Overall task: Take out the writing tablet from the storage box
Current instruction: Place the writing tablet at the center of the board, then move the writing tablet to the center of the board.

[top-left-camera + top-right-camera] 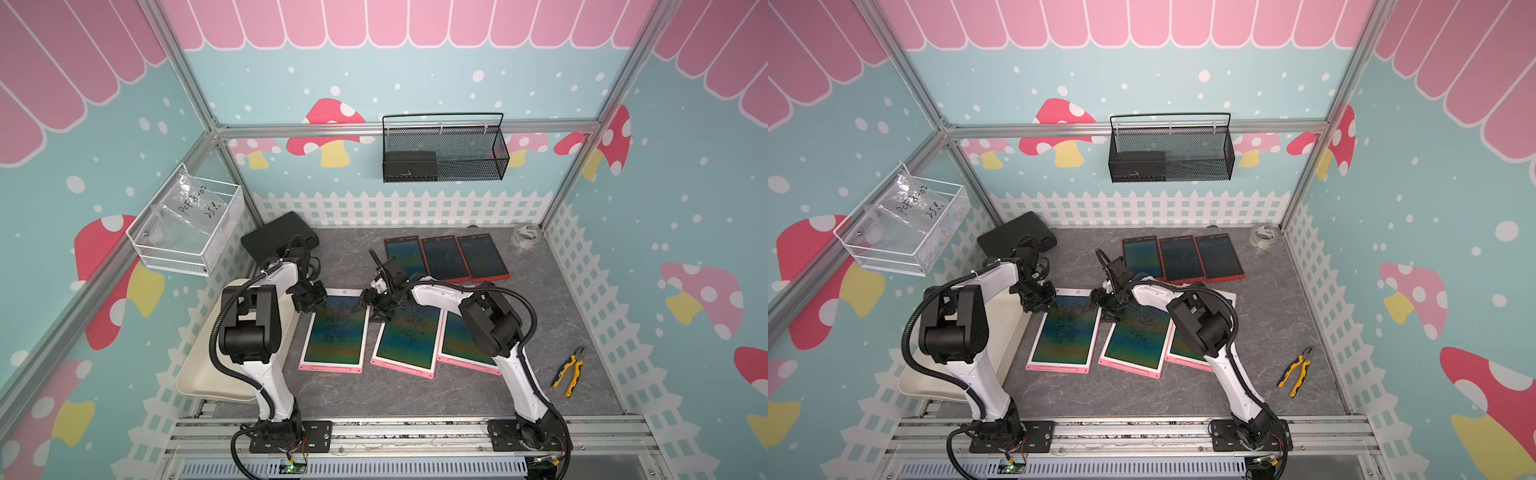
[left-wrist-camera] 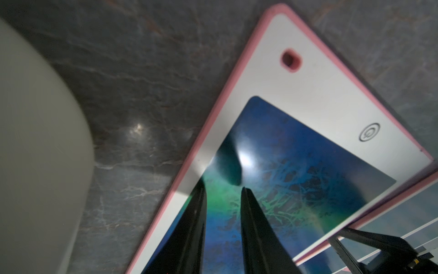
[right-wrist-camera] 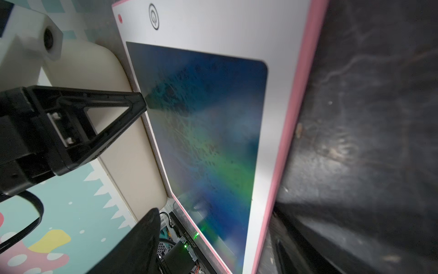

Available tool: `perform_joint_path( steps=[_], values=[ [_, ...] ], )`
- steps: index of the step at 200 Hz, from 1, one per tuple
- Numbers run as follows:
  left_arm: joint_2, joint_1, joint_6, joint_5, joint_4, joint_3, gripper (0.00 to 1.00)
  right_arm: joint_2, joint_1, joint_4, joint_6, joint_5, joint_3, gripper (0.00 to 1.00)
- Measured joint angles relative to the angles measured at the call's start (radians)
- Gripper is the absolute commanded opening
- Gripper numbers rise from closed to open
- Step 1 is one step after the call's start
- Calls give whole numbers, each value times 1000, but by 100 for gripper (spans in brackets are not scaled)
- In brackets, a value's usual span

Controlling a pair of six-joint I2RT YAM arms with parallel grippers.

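1. The room is a small booth with blue walls, painted mushrooms and a white fence. The floor of it is a grey, stone-look tabletop (image 1: 561, 316).
2. Nearest, on the robot's left, sits one cream storage box (image 1: 199, 374). The left arm hides much of it. The part that shows has nothing in it.
3. Just beside the box lies the writing tablet (image 1: 334, 332). It is flat on the tabletop, outside the box. Two more pink tablets (image 1: 409, 340) lie next to it, overlapping a bit. That makes three pink ones.
4. One pair of yellow pliers (image 1: 569, 370) lies well apart, on the right.
5. The left tool (image 2: 222, 187) hangs over the writing tablet's screen. Its jaws are a little apart, with nothing between them. I cannot tell if it touches the screen.
6. The right tool (image 1: 371, 309) is at the tablet's far corner. Its jaws stand wide apart and hold nothing.
7. I think this is the end of the taking-out step: the tablet is down and free. The next move calls for both tools to lift up and away without bumping it.
8. Farther back are three red tablets (image 1: 442, 257) in a row, one black case (image 1: 278, 237) and one tape roll (image 1: 525, 237).
9. Two baskets hang on the walls: a white wire basket (image 1: 187, 232) and a black mesh basket (image 1: 444, 151).
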Motion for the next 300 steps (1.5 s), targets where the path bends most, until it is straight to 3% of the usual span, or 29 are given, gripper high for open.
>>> perform_joint_path(
  steps=[153,215,300],
  values=[
    [3,48,45,-87,-29,0,30,-18,0,-18,1,11,-19,78],
    [14,-1,47,-34,-35,-6,28,-39,-3,-49,-14,28,-37,81],
    [-15,-43,-13,32,6,-58,27,-65,-24,-199,-135,34,-36,81]
  ],
)
